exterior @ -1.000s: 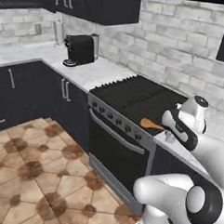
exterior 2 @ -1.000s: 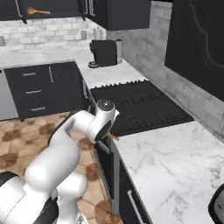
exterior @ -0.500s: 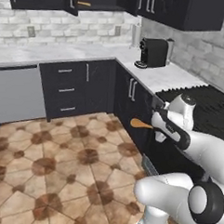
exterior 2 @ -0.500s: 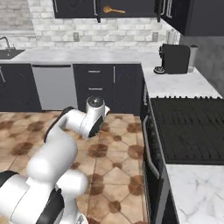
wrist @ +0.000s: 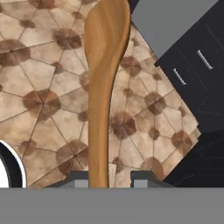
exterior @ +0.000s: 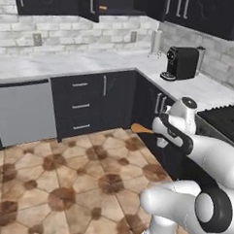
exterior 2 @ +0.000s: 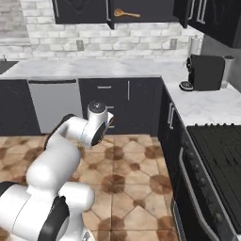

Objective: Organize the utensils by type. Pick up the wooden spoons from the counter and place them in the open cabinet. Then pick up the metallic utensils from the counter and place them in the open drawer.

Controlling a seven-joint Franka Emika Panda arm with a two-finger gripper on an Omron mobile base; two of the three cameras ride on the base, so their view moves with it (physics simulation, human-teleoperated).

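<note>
Gripper (wrist: 107, 180) jaws clamp spoon (wrist: 105, 65) by its handle for carrying; 1 spoon lies in the cabinet (exterior 2: 141, 9).

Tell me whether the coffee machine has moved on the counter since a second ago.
No. The coffee machine stays in the counter corner by the wall; the camera swung with the base.

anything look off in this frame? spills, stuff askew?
Nothing stands out. The gripper holds a wooden spoon by its handle over the tiled floor, no spill. A second wooden spoon lies flat in the open cabinet.
</note>
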